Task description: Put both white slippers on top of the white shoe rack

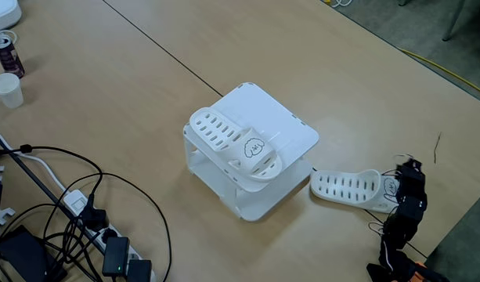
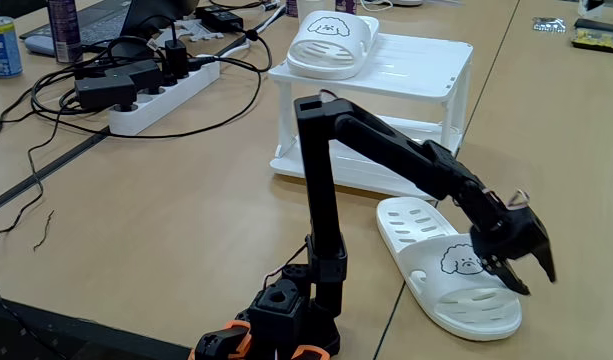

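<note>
- The black arm (image 2: pixel 321 190) rose from its base at the near edge of the tabletop (image 2: pixel 186 210) and reached down toward the tabletop in front of the white shoe rack (image 2: pixel 416 75).
- The hand (image 2: pixel 516 270) sat low over the strap of one white slipper (image 2: pixel 451 265); its fingers looked parted beside the strap, though from this angle I could not tell whether they had closed on it.
- That slipper lay flat on the tabletop just in front of the shoe rack, apart from it, its cartoon mark on the strap beside the hand. In the other fixed view the same slipper (image 1: pixel 345 188) lay just right of the rack (image 1: pixel 290 129), with the hand (image 1: pixel 402 194) at its strap end.
- The shoe rack stood upright on the tabletop beyond the slipper, its flat top level.
- The other white slipper (image 2: pixel 331 42) rested on top of the rack, near its left edge in this view, strap facing the arm; in the other fixed view it (image 1: pixel 236 145) lay along the rack's near edge.
- Left of the rack, a white power strip (image 2: pixel 166 90) and a tangle of black cables (image 2: pixel 176 55) lay on the tabletop.
- Far left of the rack, a can (image 2: pixel 1 45) stood upright.
</note>
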Motion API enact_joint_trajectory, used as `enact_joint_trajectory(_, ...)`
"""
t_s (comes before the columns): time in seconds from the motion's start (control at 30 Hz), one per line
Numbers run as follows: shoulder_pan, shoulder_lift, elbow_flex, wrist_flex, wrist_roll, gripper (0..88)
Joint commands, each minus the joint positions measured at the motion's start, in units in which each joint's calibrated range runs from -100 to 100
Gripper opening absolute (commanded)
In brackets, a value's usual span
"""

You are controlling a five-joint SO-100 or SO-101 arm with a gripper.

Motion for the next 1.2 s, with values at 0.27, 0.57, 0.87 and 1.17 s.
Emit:
enact_joint_trajectory(0.27,2.0,0.8,2.5,0.1,0.4,12.8)
enact_joint_trajectory(0.57,-3.5,-12.9,18.5,0.3,0.4,12.9)
enact_joint_trajectory(0.87,-16.8,-30.3,32.2,0.5,0.4,12.9)
enact_joint_trajectory(1.17,-25.2,-34.7,35.9,0.5,0.4,12.3)
